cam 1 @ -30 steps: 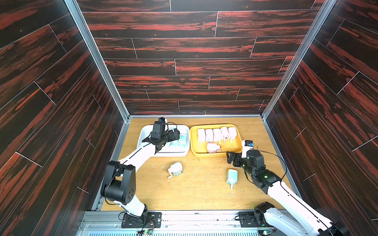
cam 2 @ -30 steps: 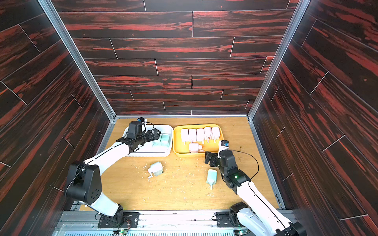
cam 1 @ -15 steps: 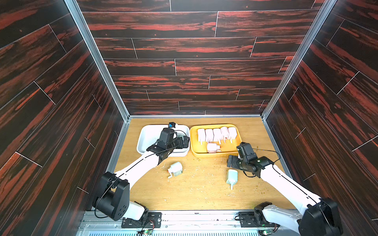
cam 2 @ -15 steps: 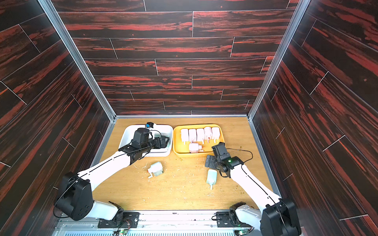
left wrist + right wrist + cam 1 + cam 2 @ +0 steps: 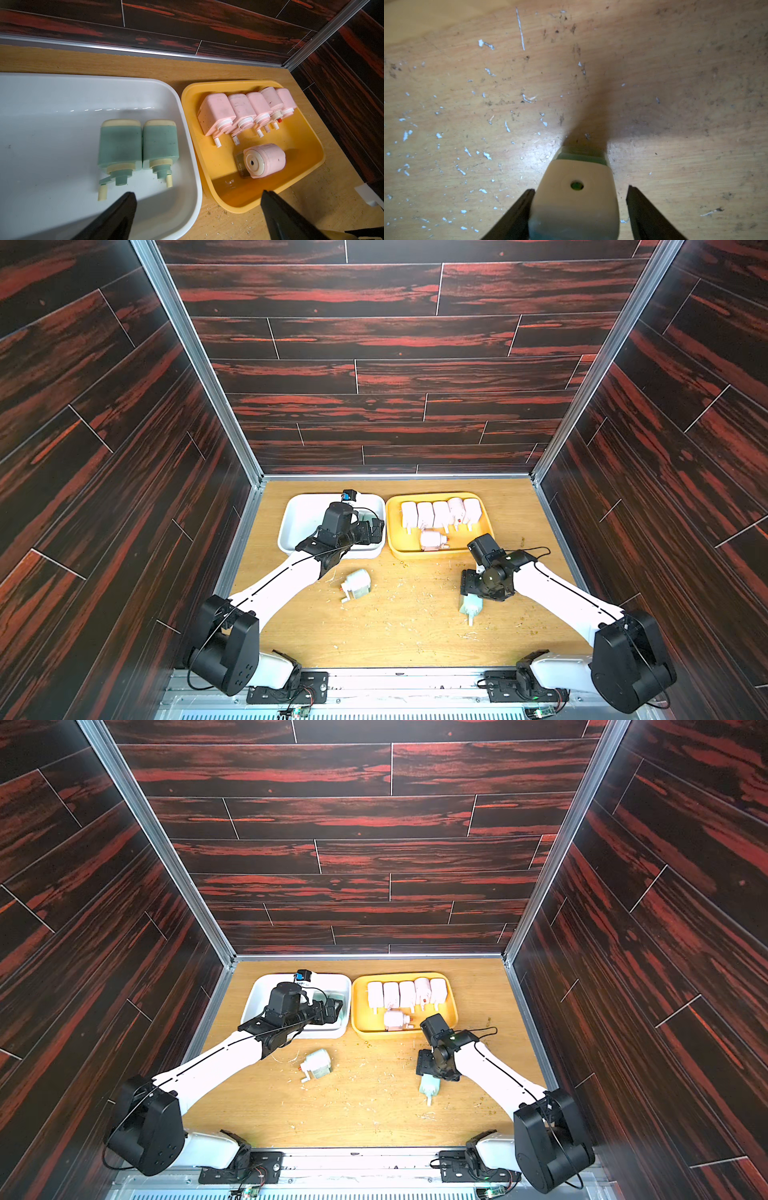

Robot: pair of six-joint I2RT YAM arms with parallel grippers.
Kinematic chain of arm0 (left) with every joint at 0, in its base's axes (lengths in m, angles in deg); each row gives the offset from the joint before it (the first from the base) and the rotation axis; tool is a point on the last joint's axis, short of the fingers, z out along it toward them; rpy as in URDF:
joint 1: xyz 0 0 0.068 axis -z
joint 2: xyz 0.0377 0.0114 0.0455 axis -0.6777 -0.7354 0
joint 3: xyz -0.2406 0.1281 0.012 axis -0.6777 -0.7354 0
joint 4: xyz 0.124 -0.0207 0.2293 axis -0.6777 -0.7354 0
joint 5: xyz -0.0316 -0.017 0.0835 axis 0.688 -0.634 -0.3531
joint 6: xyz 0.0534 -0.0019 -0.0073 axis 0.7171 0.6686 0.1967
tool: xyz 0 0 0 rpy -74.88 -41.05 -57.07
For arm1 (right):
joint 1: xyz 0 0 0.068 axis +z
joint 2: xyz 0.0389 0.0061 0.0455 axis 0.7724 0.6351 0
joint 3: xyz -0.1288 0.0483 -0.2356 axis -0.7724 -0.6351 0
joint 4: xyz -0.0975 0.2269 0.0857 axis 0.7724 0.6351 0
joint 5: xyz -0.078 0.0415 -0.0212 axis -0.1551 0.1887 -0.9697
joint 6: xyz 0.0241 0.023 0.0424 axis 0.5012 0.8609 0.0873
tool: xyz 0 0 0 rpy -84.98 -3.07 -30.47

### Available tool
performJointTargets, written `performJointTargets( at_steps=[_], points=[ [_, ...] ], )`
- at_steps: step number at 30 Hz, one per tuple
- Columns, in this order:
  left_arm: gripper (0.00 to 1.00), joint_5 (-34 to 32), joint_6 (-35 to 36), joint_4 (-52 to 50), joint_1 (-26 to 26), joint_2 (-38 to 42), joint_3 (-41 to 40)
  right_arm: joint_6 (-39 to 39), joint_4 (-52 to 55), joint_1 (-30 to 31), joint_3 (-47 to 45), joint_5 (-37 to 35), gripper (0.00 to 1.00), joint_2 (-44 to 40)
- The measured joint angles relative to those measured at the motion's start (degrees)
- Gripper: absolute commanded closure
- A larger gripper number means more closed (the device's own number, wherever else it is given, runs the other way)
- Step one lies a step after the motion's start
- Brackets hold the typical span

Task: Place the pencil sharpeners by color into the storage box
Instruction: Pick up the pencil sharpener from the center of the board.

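Two mint-green pencil sharpeners (image 5: 120, 143) lie side by side in the white storage box (image 5: 52, 104). The yellow storage box (image 5: 301, 135) holds a row of pink ones (image 5: 239, 108), and another pink one (image 5: 268, 159) lies in front of them. My left gripper (image 5: 198, 192) hangs open and empty over the white box's near rim (image 5: 299, 514). On the table lie two more mint sharpeners (image 5: 356, 584). My right gripper (image 5: 581, 188) straddles one of them (image 5: 575, 187): one finger touches its side, the other stands a little off.
Pencil shavings and white flecks litter the wooden table (image 5: 407, 635). Both boxes sit side by side at the back near the wall, the white one (image 5: 266, 990) left of the yellow one (image 5: 357, 1011). Dark panelled walls close in on three sides.
My right arm came down over the mint sharpener on the table and its jaws narrowed around it. My left gripper drew back from inside the white box toward its near right corner.
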Motion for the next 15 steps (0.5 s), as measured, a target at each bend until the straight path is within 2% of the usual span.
performJointTargets(
  at_steps=[6,8,10,11,15],
  points=[
    [0.0,0.0,0.5,0.1,0.3,0.0,-0.7,1.3,-0.1,0.0,0.1,0.1,0.46,0.0],
    [0.0,0.0,0.9,0.2,0.6,0.0,-0.8,1.7,0.0,0.0,0.2,0.0,0.61,0.0],
    [0.0,0.2,1.3,0.2,1.1,0.0,-0.8,2.2,0.1,0.1,0.2,0.0,0.91,0.0],
    [0.0,0.4,1.5,0.2,1.3,0.1,-0.9,2.4,0.3,0.2,0.3,-0.2,1.0,0.0],
    [0.0,0.6,2.9,1.1,3.3,1.2,-1.6,5.4,1.0,2.3,2.4,-1.1,1.0,-0.1]
  ],
)
